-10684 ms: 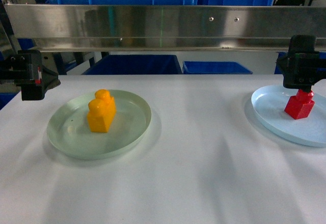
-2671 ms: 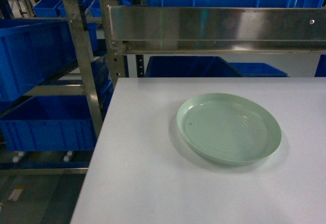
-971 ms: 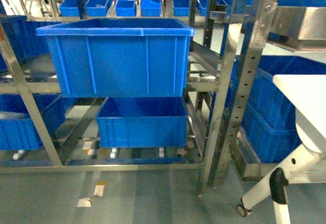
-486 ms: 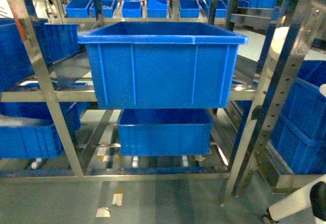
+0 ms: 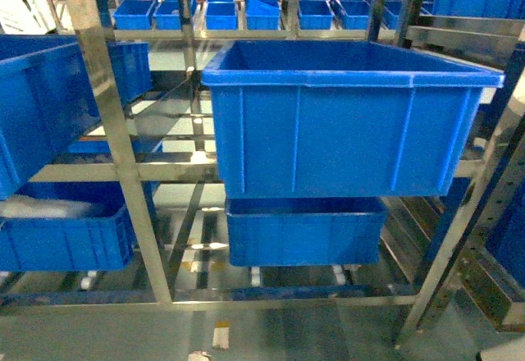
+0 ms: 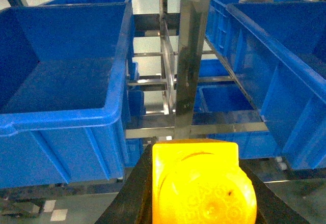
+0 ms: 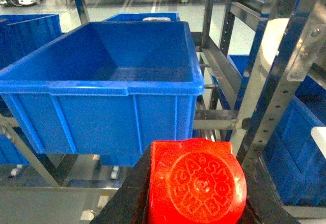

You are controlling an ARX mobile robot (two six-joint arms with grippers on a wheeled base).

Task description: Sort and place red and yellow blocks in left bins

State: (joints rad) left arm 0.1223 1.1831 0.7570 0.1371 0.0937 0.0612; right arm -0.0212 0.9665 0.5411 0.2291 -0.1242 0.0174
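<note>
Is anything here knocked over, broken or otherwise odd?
Nothing stands out. The big blue crates sit square on the metal rack and look intact. The yellow block and the red block each sit gripped between dark jaws, not yet over a crate.

Glossy red block [image 7: 196, 186]; yellow-orange block [image 6: 201, 183]; bright-blue bins [image 5: 349, 123]; silvery rack [image 5: 111, 131].
</note>
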